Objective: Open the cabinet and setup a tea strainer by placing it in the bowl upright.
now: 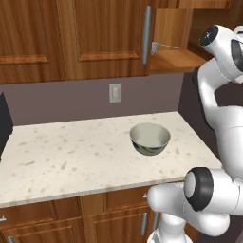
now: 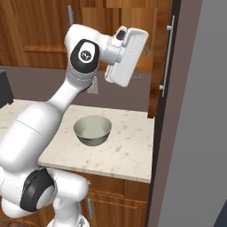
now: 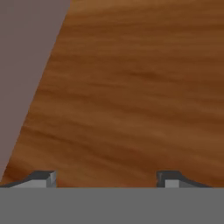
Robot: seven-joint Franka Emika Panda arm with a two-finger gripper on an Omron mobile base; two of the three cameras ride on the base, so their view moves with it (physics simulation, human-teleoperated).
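Pincer (image 3: pixel 106 177): dark two-finger gripper, tips wide apart, nothing between them; faces reddish-brown wood at close range.
Cabinet (image 1: pixel 102 35): reddish-brown upper wall unit, right door swung open.
Tea strainer (image 1: pixel 155 46): small silvery mesh basket, wire handle, on the inner shelf.
Bowl (image 1: pixel 150 138): round, deep, cream-green inside, on the speckled pale countertop (image 1: pixel 71 156).
Step, as judged: door done; reach for strainer. Next: align over it, close.

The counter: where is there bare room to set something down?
Left of the bowl, the counter is bare up to a dark object at its far left. A narrower strip lies between bowl and right edge. Nothing is crowded.
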